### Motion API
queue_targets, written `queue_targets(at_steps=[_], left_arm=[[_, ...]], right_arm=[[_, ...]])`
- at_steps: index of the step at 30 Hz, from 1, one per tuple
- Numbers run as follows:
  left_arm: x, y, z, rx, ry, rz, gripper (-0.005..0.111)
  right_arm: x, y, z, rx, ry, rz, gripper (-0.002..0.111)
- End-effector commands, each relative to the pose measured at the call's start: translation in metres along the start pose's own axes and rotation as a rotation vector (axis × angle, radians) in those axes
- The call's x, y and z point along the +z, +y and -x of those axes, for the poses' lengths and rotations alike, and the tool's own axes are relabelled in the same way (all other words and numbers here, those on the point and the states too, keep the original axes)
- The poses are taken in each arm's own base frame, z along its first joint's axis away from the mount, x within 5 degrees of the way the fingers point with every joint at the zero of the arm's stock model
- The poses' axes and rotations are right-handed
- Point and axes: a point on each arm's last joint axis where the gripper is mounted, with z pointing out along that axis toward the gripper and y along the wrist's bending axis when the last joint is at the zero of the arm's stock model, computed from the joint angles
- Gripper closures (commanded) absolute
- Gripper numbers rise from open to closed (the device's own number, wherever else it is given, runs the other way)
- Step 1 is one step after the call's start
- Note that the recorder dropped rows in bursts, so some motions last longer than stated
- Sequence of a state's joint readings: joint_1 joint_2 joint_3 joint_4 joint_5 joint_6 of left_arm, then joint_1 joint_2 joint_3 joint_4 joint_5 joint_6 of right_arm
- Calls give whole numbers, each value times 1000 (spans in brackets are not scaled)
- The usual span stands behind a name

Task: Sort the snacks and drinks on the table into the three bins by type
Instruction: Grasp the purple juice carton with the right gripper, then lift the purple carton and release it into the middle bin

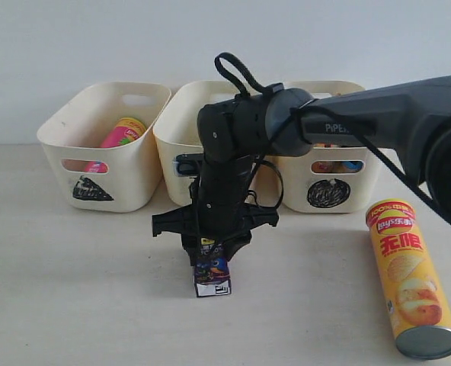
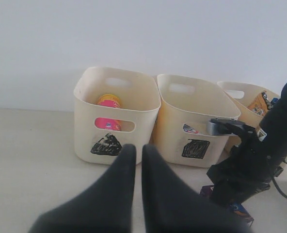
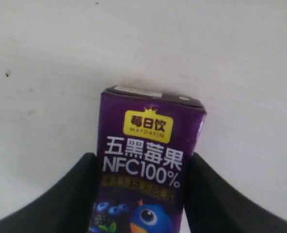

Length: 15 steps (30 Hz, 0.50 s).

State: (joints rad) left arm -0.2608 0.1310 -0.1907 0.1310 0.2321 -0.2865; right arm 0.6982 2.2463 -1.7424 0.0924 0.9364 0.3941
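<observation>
Right jaws clasp the purple juice box (image 3: 143,170) reading "NFC100%"; left jaws are closed, empty.

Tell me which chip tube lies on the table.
The yellow-orange tube, on its side at the exterior view's right; the pink tube sits inside the triangle-marked bin.

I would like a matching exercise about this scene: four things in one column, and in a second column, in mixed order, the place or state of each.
1. pink chip tube
2. yellow chip tube
3. purple juice box
4. left gripper

a. shut, empty
b. lying on the table
c. inside the triangle bin
d. between the fingers of the right gripper

Pairs: 1-c, 2-b, 3-d, 4-a
</observation>
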Motion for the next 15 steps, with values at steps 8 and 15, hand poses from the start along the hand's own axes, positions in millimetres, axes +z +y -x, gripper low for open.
queue_targets(at_steps=[8,15], left_arm=[[1,0,-1,-12,7,-1,102],[1,0,-1,-12,7,-1,102]], right_arm=[[-70,1,6,-67,-124,55,108],[-152,-7,12,-111,-319,117,108]])
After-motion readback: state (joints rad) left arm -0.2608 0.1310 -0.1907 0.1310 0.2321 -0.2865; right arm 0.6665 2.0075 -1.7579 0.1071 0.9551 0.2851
